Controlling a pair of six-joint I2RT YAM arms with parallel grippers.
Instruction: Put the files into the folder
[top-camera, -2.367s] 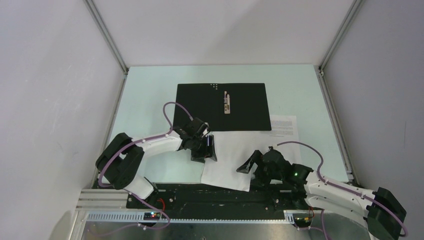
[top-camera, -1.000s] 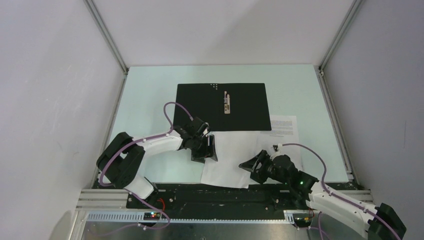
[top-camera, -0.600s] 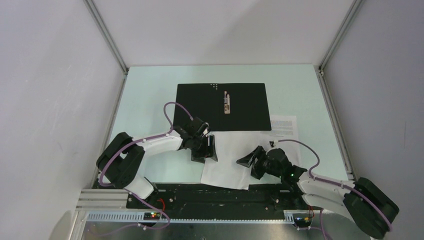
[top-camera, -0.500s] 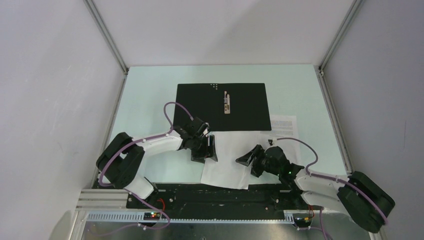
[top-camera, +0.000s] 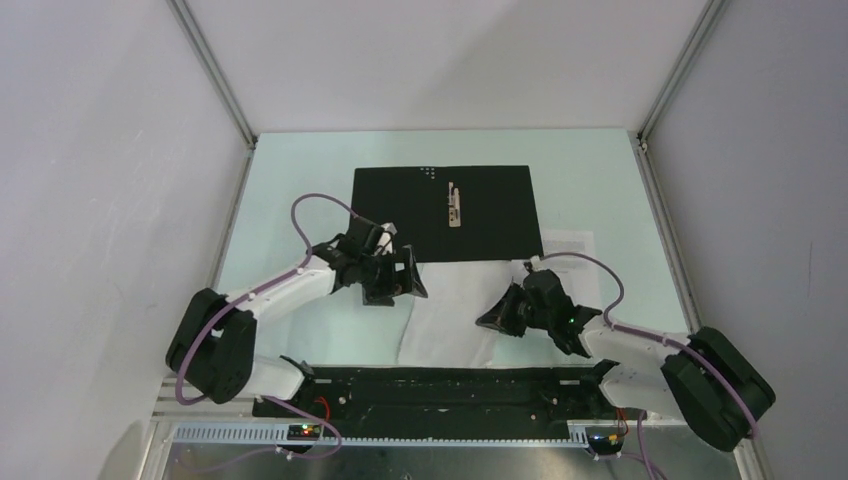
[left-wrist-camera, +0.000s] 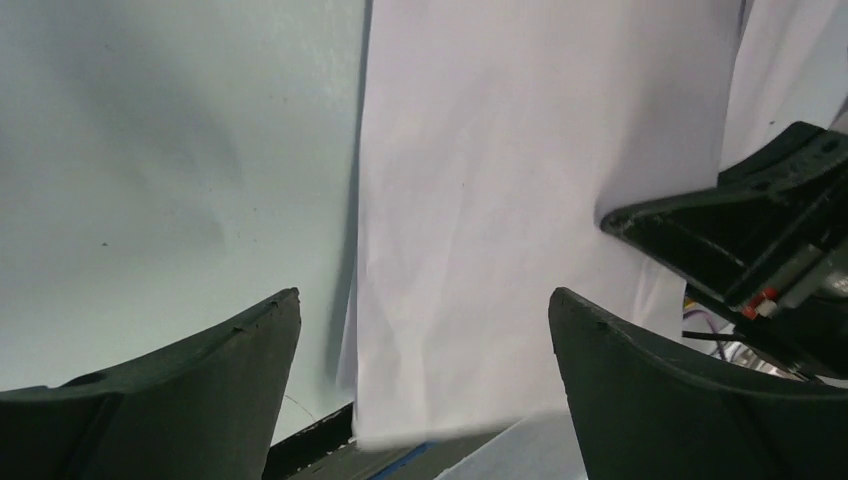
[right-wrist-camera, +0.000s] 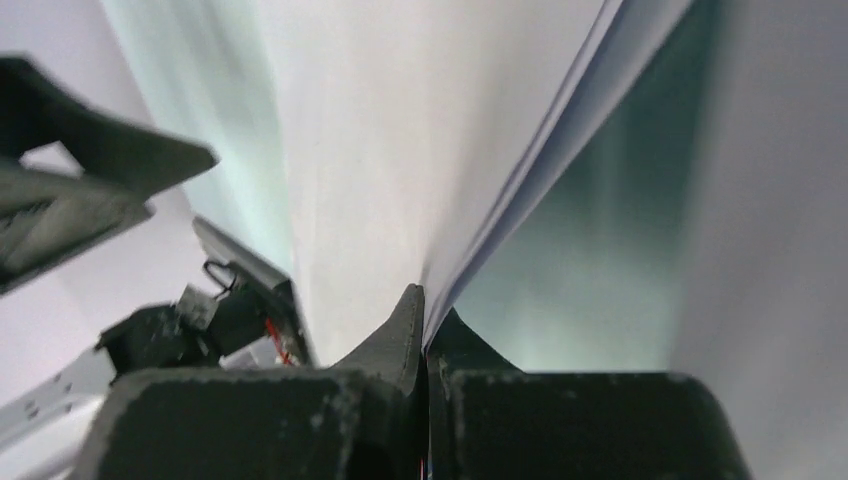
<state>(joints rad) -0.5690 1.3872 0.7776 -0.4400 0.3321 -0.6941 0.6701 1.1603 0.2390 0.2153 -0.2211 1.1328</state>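
Observation:
The folder (top-camera: 440, 212) lies open and flat at the back of the table, black inside up, with its metal clip (top-camera: 454, 205) near the middle. The files (top-camera: 452, 310) are white sheets in front of it, and a printed corner (top-camera: 570, 243) shows beside the folder's right edge. My right gripper (top-camera: 500, 316) is shut on the files' right edge (right-wrist-camera: 425, 300), where two thin layers run out from the jaws. My left gripper (top-camera: 398, 280) hovers open over the sheets' left edge (left-wrist-camera: 420, 320), with the white paper (left-wrist-camera: 530, 200) between and beyond its fingers and nothing held.
Grey enclosure walls stand left, right and behind. The black base rail (top-camera: 430, 385) runs along the near edge, just in front of the sheets. Bare pale-green table (top-camera: 290, 230) lies left of the folder. The right gripper's finger (left-wrist-camera: 740, 240) shows in the left wrist view.
The right gripper moved away from the base onto the sheets' right edge and shut on it. The left gripper pulled back to the left, lifted off the paper and opened wider.

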